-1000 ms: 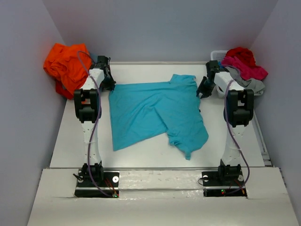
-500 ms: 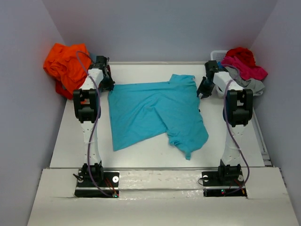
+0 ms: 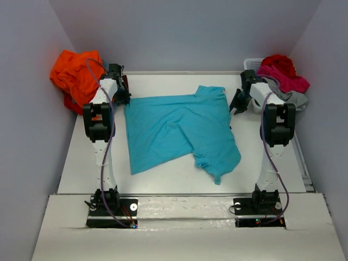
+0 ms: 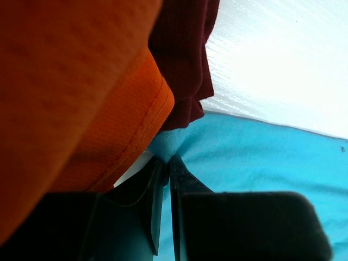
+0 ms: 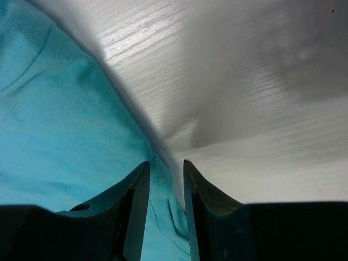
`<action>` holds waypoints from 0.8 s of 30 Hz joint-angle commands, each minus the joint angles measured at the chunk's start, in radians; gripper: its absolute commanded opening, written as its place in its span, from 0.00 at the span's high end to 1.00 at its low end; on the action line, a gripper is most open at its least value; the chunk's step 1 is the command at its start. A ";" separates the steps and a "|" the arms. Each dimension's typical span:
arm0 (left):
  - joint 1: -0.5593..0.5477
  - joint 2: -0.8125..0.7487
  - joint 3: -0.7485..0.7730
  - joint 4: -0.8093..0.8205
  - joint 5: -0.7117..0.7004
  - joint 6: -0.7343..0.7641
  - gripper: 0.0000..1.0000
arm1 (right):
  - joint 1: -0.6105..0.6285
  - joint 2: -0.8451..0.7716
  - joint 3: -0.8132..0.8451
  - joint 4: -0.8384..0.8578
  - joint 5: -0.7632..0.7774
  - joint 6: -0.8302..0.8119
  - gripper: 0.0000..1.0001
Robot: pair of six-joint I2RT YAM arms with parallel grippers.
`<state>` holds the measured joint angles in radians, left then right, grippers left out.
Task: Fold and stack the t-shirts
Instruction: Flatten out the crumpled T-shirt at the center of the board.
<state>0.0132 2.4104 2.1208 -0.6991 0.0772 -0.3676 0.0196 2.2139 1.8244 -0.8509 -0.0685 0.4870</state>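
Observation:
The turquoise t-shirt [image 3: 179, 128] lies spread and partly doubled over in the middle of the table. My left gripper [image 3: 124, 98] is at its far left corner. In the left wrist view the gripper [image 4: 165, 159] is shut on a pinch of turquoise cloth [image 4: 261, 157], right beside an orange shirt [image 4: 65, 81] and a maroon one [image 4: 182, 65]. My right gripper [image 3: 236, 106] hovers at the shirt's far right edge. In the right wrist view the gripper [image 5: 166, 168] is open, its fingers astride the turquoise hem [image 5: 60, 125], not closed on it.
A heap of orange shirts [image 3: 73, 73] sits at the far left against the wall. A white basket [image 3: 251, 62] at the far right holds red and pink shirts [image 3: 283, 73], with a grey one [image 3: 291, 98] hanging over its front. Bare white table [image 5: 261, 109] lies right of the hem.
My left gripper has drawn the shirt's corner slightly left toward the orange heap. The right gripper has shifted a little right along the shirt's edge.

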 commanded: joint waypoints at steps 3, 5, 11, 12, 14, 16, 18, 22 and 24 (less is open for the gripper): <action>0.041 -0.096 0.001 -0.014 -0.028 -0.004 0.80 | 0.017 0.043 -0.025 -0.191 -0.082 -0.042 0.62; 0.041 -0.094 -0.001 -0.017 -0.028 -0.004 0.79 | 0.029 0.037 -0.013 -0.203 -0.071 -0.042 0.62; 0.050 -0.096 -0.010 -0.017 -0.024 -0.002 0.79 | 0.065 0.018 -0.011 -0.217 -0.060 -0.036 0.60; 0.050 -0.097 -0.012 -0.016 -0.024 -0.002 0.79 | 0.074 0.015 -0.014 -0.215 -0.060 -0.034 0.59; 0.050 -0.099 -0.015 -0.014 -0.021 -0.002 0.80 | 0.083 0.007 -0.022 -0.214 -0.059 -0.028 0.59; 0.050 -0.099 -0.018 -0.014 -0.020 -0.001 0.79 | 0.094 0.001 -0.033 -0.209 -0.063 -0.024 0.58; 0.050 -0.100 -0.028 -0.011 -0.020 -0.002 0.80 | 0.104 -0.010 -0.045 -0.205 -0.063 -0.016 0.58; 0.050 -0.093 -0.024 -0.014 -0.016 -0.002 0.80 | 0.117 -0.010 -0.066 -0.194 -0.079 -0.010 0.58; 0.050 -0.091 -0.022 -0.014 -0.014 -0.002 0.80 | 0.128 -0.005 -0.086 -0.185 -0.079 -0.008 0.58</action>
<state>0.0219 2.4039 2.1067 -0.6964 0.0868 -0.3561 0.1310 2.2147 1.7695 -1.0046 -0.1173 0.4679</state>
